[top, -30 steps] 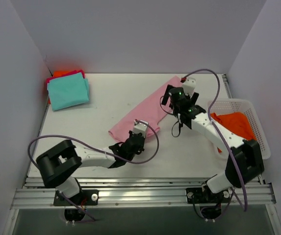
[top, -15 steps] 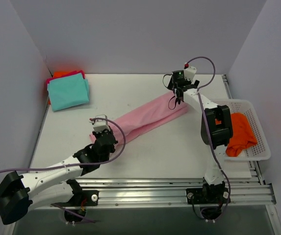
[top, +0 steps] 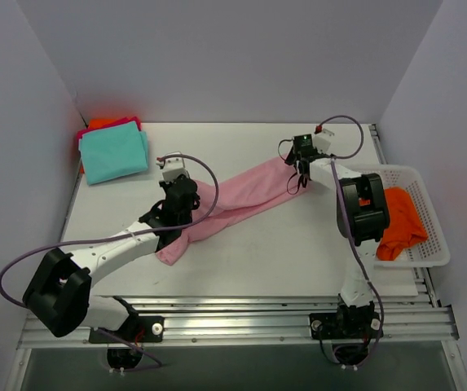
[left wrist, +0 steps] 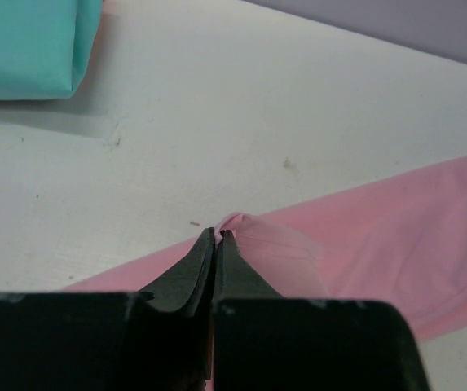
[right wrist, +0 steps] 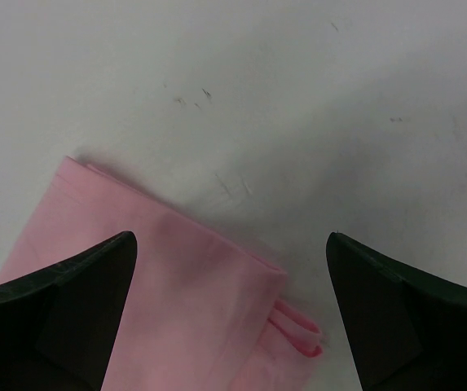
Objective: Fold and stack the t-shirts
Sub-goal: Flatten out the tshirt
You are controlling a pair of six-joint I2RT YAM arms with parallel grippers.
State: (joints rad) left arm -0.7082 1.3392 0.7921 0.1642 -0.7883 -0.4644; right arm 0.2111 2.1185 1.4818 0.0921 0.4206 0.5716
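A pale pink t-shirt (top: 241, 195) lies stretched in a long diagonal band across the middle of the table. My left gripper (top: 182, 189) is shut on a pinched fold of its left end (left wrist: 235, 226). My right gripper (top: 300, 167) hovers open over the shirt's far right end (right wrist: 176, 285), with nothing between its fingers. A folded teal t-shirt (top: 112, 155) tops a stack at the back left, with magenta (top: 127, 122) and orange (top: 103, 122) edges showing beneath it. Another orange t-shirt (top: 400, 220) lies crumpled in the basket.
A white mesh basket (top: 425, 199) stands at the right edge of the table. Grey walls close in the back and both sides. A metal rail runs along the near edge by the arm bases.
My left gripper has carried its end of the pink shirt toward the back left, drawing the cloth into a long band. The right gripper moved back to the shirt's far right end and stays open.
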